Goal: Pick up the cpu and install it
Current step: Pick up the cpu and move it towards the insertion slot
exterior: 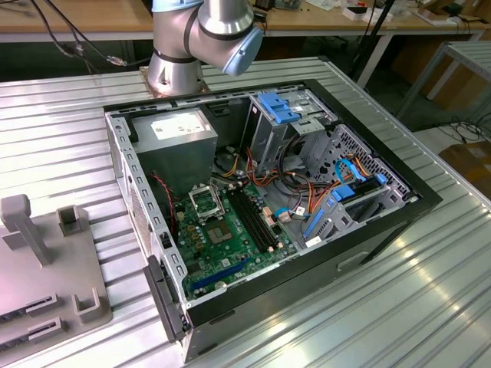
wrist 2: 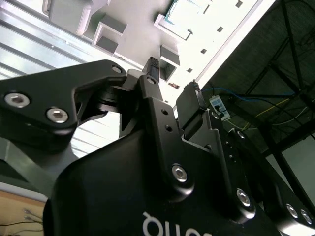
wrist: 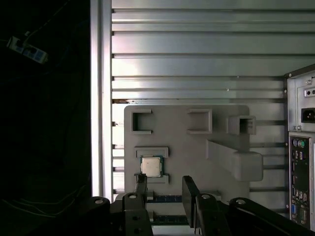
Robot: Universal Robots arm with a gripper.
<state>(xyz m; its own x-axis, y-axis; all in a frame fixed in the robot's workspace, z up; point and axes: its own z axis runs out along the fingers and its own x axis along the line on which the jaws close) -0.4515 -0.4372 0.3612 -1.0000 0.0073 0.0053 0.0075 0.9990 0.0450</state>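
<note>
Ribbed silver metal table (exterior: 399,307) is carrying an open computer case (exterior: 360,257), seen in the exterior view, with a green motherboard (exterior: 230,245) lying on its floor. On that board a silver-framed socket (exterior: 205,203) is sitting toward eleven o'clock, and long black memory slots (exterior: 253,216) are running just beside it toward three o'clock. A grey fixture plate (exterior: 69,264) is resting on the table at about eight o'clock from the case, and the robot arm (exterior: 203,34) is rising behind the case at twelve o'clock.

In the first wrist view the cpu (wrist: 151,166) is lying flat on the grey plate, silver top up, seated between two low grey brackets (wrist: 152,152). The gripper (wrist: 166,189) is hanging over the plate with its two black fingers (wrist: 189,194) standing well apart and gripping nothing. One fingertip is lining up with the cpu's edge in the picture, but it is well above the cpu and not touching it. In the second wrist view the gripper (wrist 2: 173,73) is showing the same wide gap between empty fingers.
</note>
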